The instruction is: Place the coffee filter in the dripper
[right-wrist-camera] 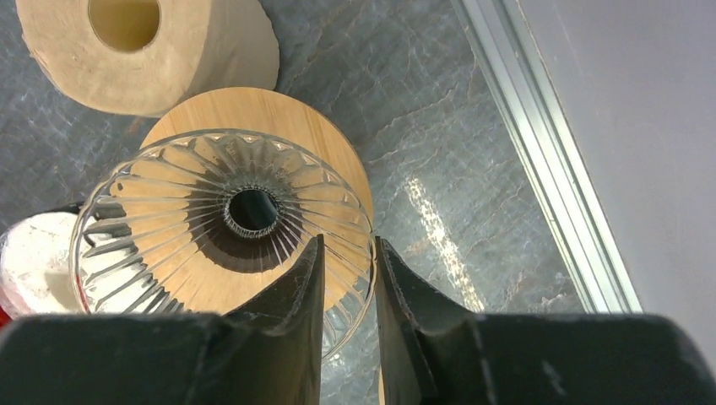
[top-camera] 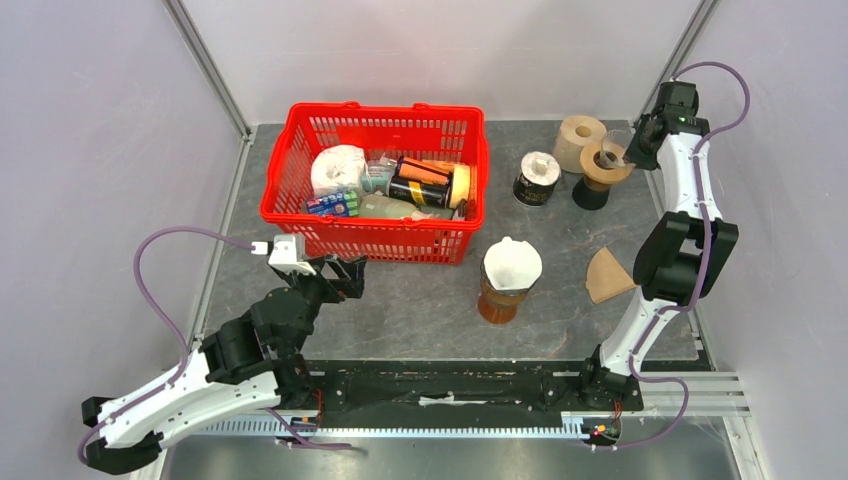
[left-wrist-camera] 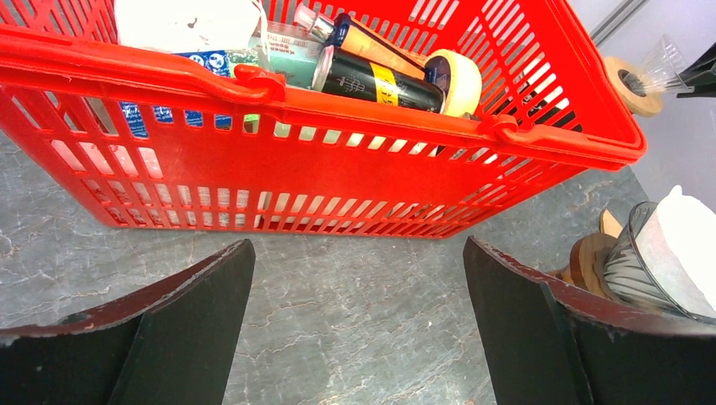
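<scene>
My right gripper (top-camera: pixel 632 150) is opening on the rim of a clear ribbed glass dripper (top-camera: pixel 617 147), held just over a wooden ring stand (top-camera: pixel 603 168) at the far right. In the right wrist view the gripper (right-wrist-camera: pixel 348 240) has one finger inside and one outside the dripper's (right-wrist-camera: pixel 169 211) rim, above the wooden disc (right-wrist-camera: pixel 262 118). A brown paper filter (top-camera: pixel 608 275) lies flat on the table by the right arm. A white filter (top-camera: pixel 512 263) sits in a second dripper on an amber cup (top-camera: pixel 498 303) at centre. My left gripper (top-camera: pixel 345 275) is open and empty before the basket.
A red basket (top-camera: pixel 300 205) with cans and packets stands at the back left, close ahead of the left gripper (left-wrist-camera: pixel 356 245). A beige paper roll (top-camera: pixel 578 135) and a white-topped black can (top-camera: pixel 536 180) stand beside the wooden stand. The metal frame rail (right-wrist-camera: pixel 549 169) runs along the right edge.
</scene>
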